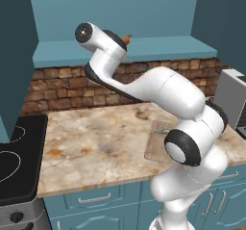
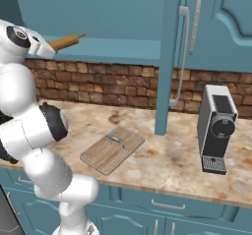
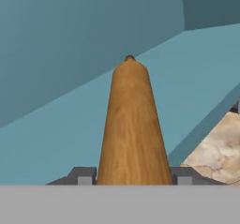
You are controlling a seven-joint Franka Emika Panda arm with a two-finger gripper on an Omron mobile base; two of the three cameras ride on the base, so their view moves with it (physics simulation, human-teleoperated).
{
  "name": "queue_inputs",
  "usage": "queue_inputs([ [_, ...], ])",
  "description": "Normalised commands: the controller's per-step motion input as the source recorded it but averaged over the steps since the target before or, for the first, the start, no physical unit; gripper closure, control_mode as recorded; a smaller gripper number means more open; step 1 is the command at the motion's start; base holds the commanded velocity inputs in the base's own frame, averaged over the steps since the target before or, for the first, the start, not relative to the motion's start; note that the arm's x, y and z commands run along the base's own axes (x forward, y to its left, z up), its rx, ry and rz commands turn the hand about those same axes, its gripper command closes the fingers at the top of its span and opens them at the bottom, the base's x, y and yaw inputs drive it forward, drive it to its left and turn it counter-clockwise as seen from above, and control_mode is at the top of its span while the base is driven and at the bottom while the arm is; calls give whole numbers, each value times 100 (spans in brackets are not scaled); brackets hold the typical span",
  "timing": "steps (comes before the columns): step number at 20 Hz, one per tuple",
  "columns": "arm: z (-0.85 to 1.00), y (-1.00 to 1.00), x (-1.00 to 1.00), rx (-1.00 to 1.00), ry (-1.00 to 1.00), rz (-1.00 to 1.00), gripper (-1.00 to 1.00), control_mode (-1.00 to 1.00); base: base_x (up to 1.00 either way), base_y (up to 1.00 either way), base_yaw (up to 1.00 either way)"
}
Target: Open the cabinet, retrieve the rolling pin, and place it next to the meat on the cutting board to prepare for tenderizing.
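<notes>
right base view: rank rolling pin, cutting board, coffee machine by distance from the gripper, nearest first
1. Rolling pin: in the gripper, between its fingers, upper left at the open cabinet.
2. Cutting board: on the counter, centre.
3. Coffee machine: on the counter, far right.

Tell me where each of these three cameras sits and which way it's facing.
Left base view: behind the arm's left, facing the counter and brick wall; arm fills the right.
Right base view: behind its right, facing the cutting board, meat, open cabinet; arm at left.
Hand view: along the gripper, shut on the rolling pin.
Shared: rolling pin, counter.
</notes>
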Motion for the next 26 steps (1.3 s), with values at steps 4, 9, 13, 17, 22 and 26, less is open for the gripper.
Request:
queue_inputs([
  [4,0,0,-89,8,-6,-8,100,-100,0,0,0],
  [9,0,-3,-95,12,0,-10,100,-100,0,0,0],
  [13,0,-16,-95,15,0,-13,100,-100,0,0,0],
  [17,-4,-31,-86,15,2,-17,100,-100,0,0,0],
  [22,-14,-44,-49,12,10,-21,100,-100,0,0,0],
  [26,-28,-53,-27,8,12,-22,100,-100,0,0,0],
])
